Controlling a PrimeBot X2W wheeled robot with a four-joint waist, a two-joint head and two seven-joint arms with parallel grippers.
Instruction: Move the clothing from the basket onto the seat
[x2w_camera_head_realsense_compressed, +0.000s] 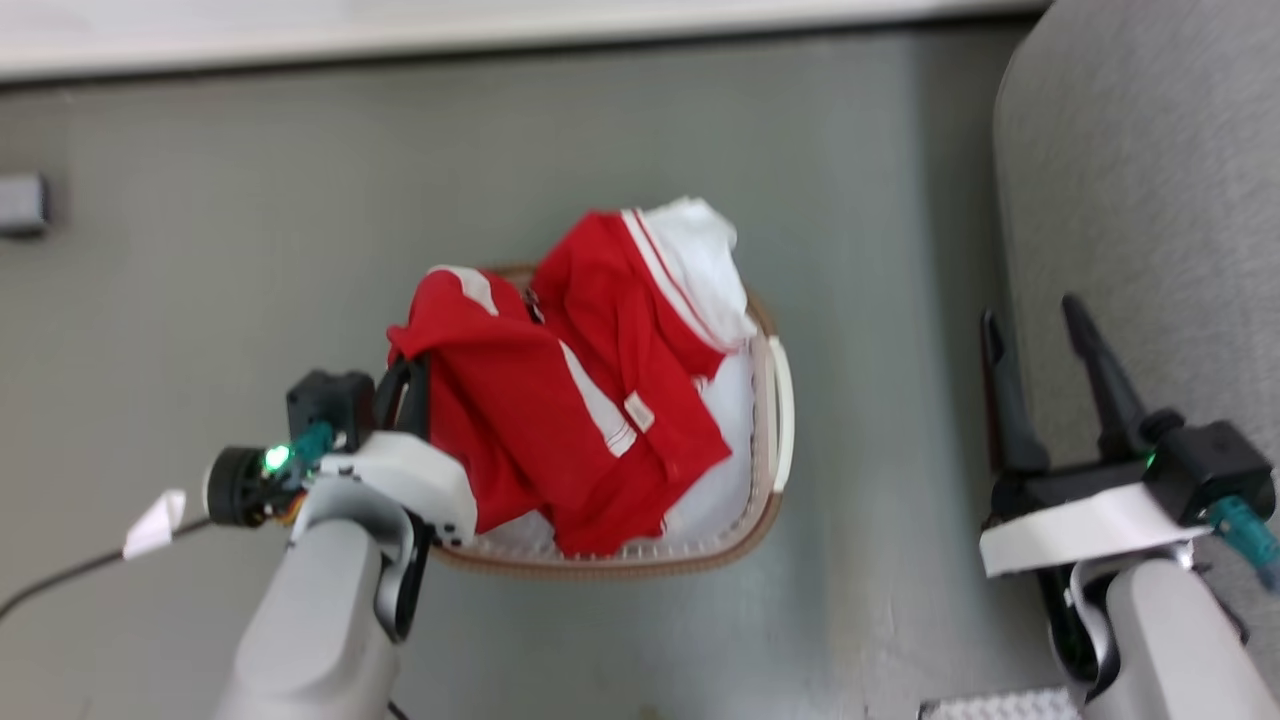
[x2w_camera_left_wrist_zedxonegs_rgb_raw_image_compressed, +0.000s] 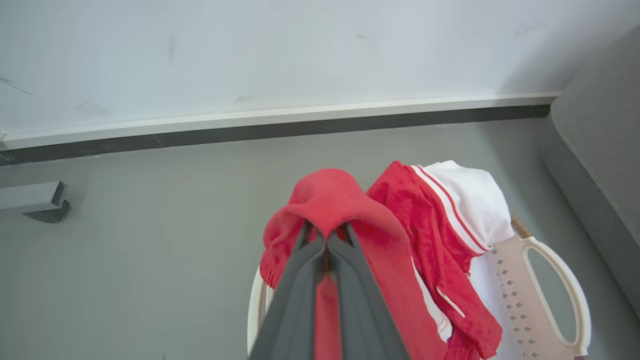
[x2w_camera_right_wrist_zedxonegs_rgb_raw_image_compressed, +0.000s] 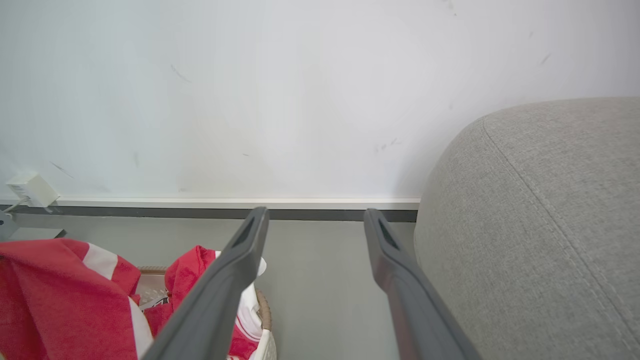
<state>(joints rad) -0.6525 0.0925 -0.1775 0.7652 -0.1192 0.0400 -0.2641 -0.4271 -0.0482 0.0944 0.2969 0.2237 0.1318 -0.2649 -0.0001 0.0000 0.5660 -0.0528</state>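
Left gripper (x2w_camera_left_wrist_zedxonegs_rgb_raw_image_compressed: 327, 236) pinches red clothing (x2w_camera_head_realsense_compressed: 560, 420) over the basket (x2w_camera_head_realsense_compressed: 762, 500); right gripper (x2w_camera_head_realsense_compressed: 1031, 310) spread wide beside grey sofa (x2w_camera_head_realsense_compressed: 1150, 180), skirting board (x2w_camera_left_wrist_zedxonegs_rgb_raw_image_compressed: 300, 116) behind

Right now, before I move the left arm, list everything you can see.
seat: one, grey, at the right
floor: grey
wall: white, at the far side
skirting: one, white, along the wall's foot
block: one, grey, on the floor at far left
basket: one, cream with brown rim, on the floor left of the seat
clothing: one heap, red with white trim, in the basket
left gripper: shut on the clothing, one fold pinched up
right gripper: open, empty, beside the seat
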